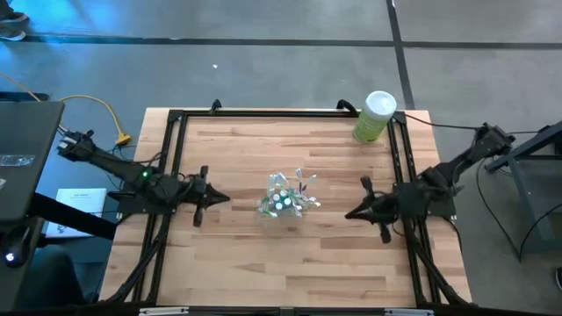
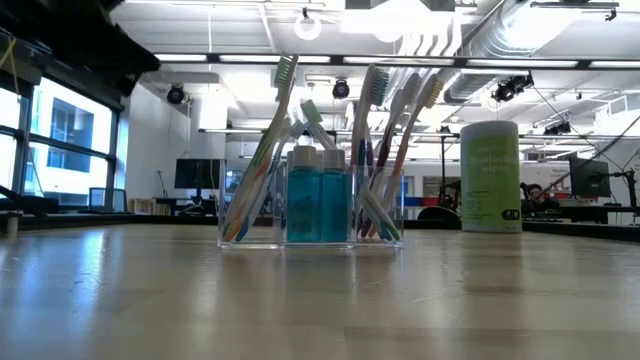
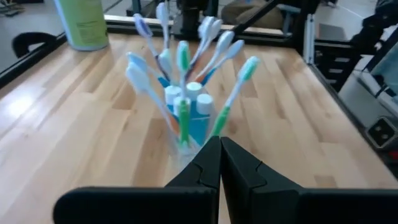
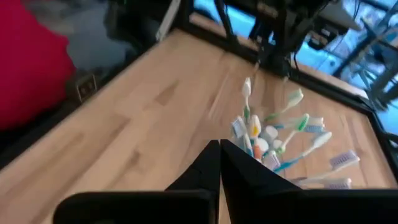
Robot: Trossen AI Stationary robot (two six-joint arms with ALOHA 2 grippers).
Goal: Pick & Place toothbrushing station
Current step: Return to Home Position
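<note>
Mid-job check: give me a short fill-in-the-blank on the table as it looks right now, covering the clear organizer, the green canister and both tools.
1. The small clear see-through organizer stands near the ___ of the wooden table.
2. The slim pastel toothbrushes stand in it with their bristle heads pointing ___.
3. The tall pale-green canister has a ___ lid.
4. The left tool and the right tool each have their fingers ___.

Missing words: middle; up; white; shut

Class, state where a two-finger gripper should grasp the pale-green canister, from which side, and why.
Grip the pale-green canister at mid-body, probably coming level from the middle of the table: it stands upright near a corner of the frame, and its straight round wall suits a pinch.
</note>
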